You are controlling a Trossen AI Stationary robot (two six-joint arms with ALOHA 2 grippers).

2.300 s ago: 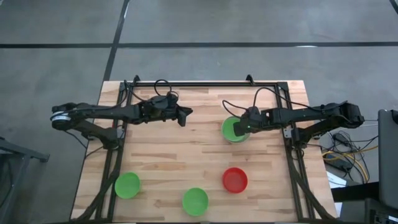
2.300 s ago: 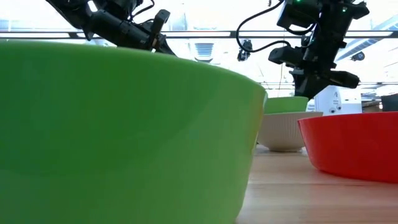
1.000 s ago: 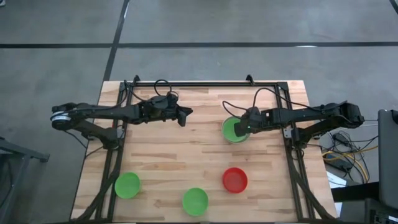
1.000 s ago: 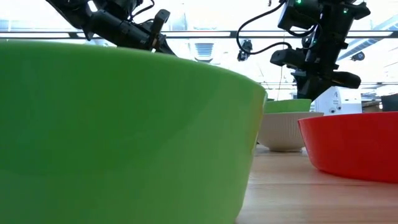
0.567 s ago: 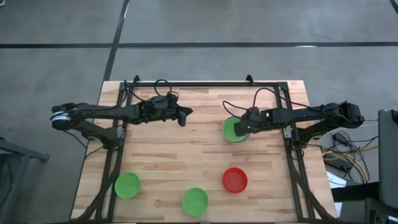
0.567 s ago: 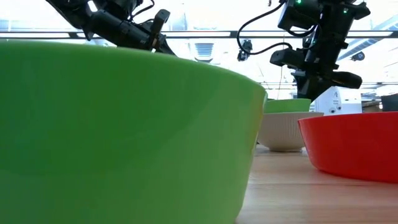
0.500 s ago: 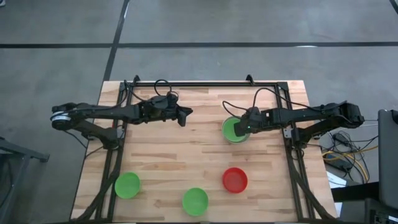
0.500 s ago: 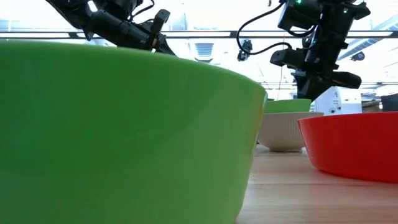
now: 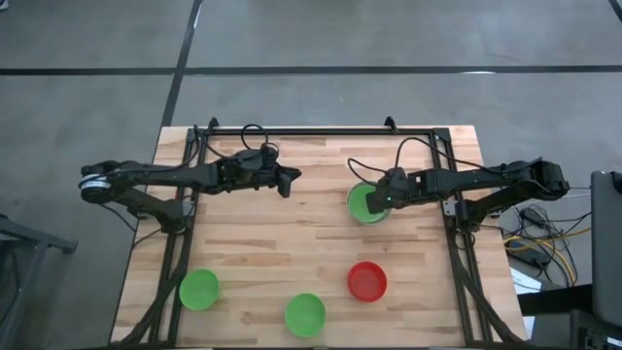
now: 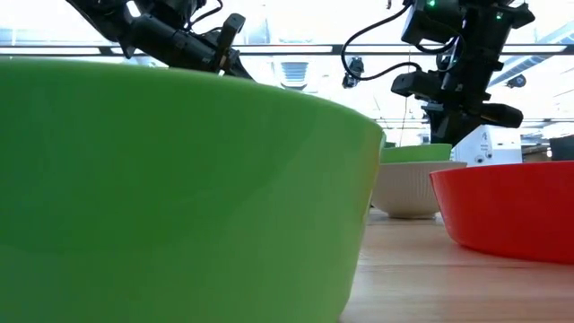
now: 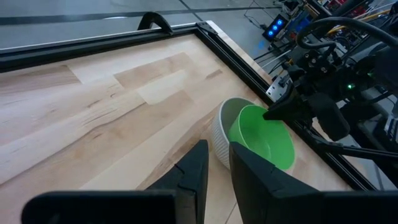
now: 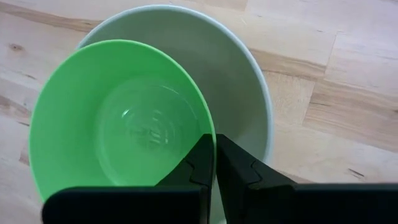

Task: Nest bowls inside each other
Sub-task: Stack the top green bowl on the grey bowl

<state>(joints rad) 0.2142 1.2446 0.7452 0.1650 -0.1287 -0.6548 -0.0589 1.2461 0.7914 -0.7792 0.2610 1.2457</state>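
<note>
A bright green bowl (image 12: 124, 124) sits tilted inside the pale grey-white bowl (image 12: 249, 62) at the table's far right (image 9: 364, 202). My right gripper (image 12: 215, 158) is shut on it. In the low view the green rim (image 10: 413, 152) stands above the white bowl (image 10: 408, 188), under my right gripper (image 10: 442, 135). My left gripper (image 11: 216, 168) hovers over the far middle of the table (image 9: 290, 181). Its fingers are a narrow gap apart with nothing between them. My right gripper pinches the green bowl's rim (image 12: 213, 134) on the side toward the table's right edge. One finger is inside the bowl and one outside, between the green wall and the white one. The fingers slant down from the right. The bowl tilts, its lower part inside the white bowl.
Three more bowls stand apart near the table's front: a green one (image 9: 199, 289) at the left, a green one (image 9: 304, 314) in the middle, which fills the low view (image 10: 179, 197), and a red one (image 9: 367, 280) to the right. A black frame (image 9: 321, 129) edges the table.
</note>
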